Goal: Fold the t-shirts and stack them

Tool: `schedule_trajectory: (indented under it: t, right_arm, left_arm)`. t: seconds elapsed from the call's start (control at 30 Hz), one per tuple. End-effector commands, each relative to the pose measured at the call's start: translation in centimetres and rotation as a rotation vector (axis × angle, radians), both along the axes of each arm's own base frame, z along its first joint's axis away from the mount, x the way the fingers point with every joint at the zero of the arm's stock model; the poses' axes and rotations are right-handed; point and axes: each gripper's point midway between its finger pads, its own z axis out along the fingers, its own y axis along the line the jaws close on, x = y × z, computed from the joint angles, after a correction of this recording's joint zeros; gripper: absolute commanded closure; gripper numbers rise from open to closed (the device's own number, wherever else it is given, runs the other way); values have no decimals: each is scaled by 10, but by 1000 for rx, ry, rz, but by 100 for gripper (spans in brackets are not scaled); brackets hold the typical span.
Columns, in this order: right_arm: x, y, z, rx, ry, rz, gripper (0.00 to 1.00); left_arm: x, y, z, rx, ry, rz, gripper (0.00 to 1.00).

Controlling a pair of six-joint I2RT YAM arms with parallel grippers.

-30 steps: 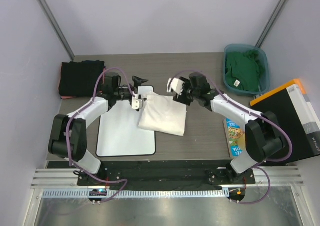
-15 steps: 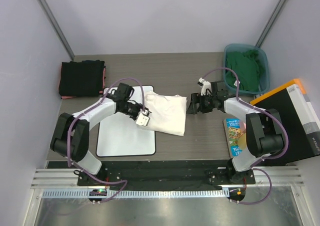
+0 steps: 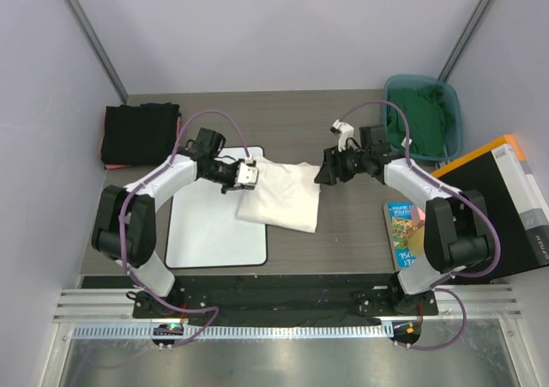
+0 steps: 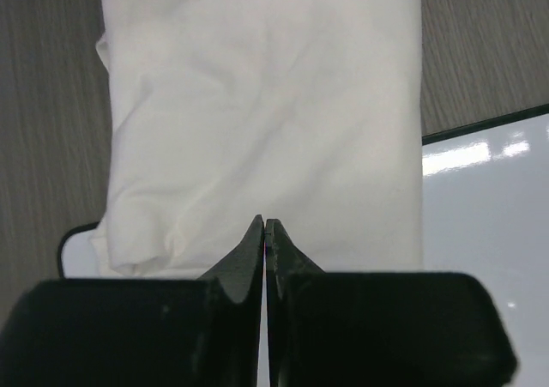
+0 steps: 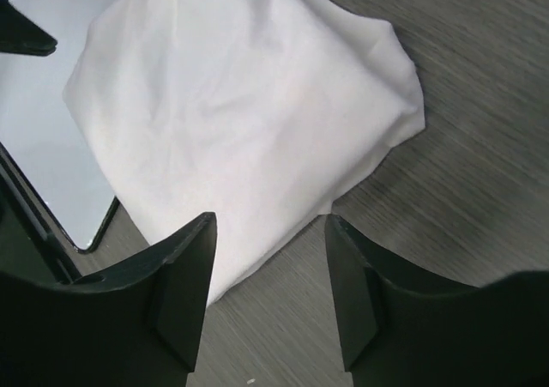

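Observation:
A folded white t-shirt point(image 3: 279, 195) lies partly on the white board point(image 3: 210, 224), its right half on the table. My left gripper point(image 3: 250, 174) is at the shirt's far left corner, jaws shut; in the left wrist view the tips point(image 4: 264, 226) meet over the white t-shirt's point(image 4: 257, 104) near edge, and I see no cloth between them. My right gripper point(image 3: 325, 169) stands open low at the far right corner; the white t-shirt's point(image 5: 240, 104) edge lies below its fingers point(image 5: 184, 271). Black t-shirts point(image 3: 140, 133) are stacked far left. A green t-shirt point(image 3: 418, 119) fills the bin.
A teal bin point(image 3: 455, 121) stands at the back right. A colourful book point(image 3: 401, 232) and a large black box point(image 3: 504, 208) lie at the right edge. The board's black rim point(image 4: 480, 123) shows beside the shirt. A pinkish-red edge point(image 3: 178, 133) peeks out by the black stack.
The left gripper went from wide open to shut and swung to the shirt's far left corner. The right gripper moved down to the shirt's right corner and narrowed a little.

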Motion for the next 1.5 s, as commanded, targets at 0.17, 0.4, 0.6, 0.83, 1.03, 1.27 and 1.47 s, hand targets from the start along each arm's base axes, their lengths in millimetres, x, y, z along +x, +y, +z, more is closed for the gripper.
schedule_trajectory:
  t: [0.17, 0.4, 0.6, 0.83, 1.03, 1.27, 1.47]
  right_arm:
    - [-44, 40, 46, -255, -404, 502, 34]
    - [-49, 51, 62, -356, -530, 652, 33]
    - [-39, 54, 72, -399, -603, 699, 32]
    - [-40, 59, 69, -408, -613, 725, 32]
    - [-37, 62, 72, -419, -636, 738, 32]
    - [-32, 67, 79, -422, -650, 733, 32]
    - [-55, 43, 24, -496, -529, 791, 33]
  left_arm:
    - [24, 6, 12, -149, 530, 348, 45]
    - [43, 5, 29, -190, 831, 543, 2]
    - [56, 8, 16, -171, 1061, 795, 0]
    - [67, 17, -11, -222, 1157, 1045, 0]
    - [62, 17, -44, -193, 1244, 1142, 0]
    - [45, 0, -66, -153, 1285, 1141, 0]
    - [39, -15, -72, -144, 1314, 1119, 0]
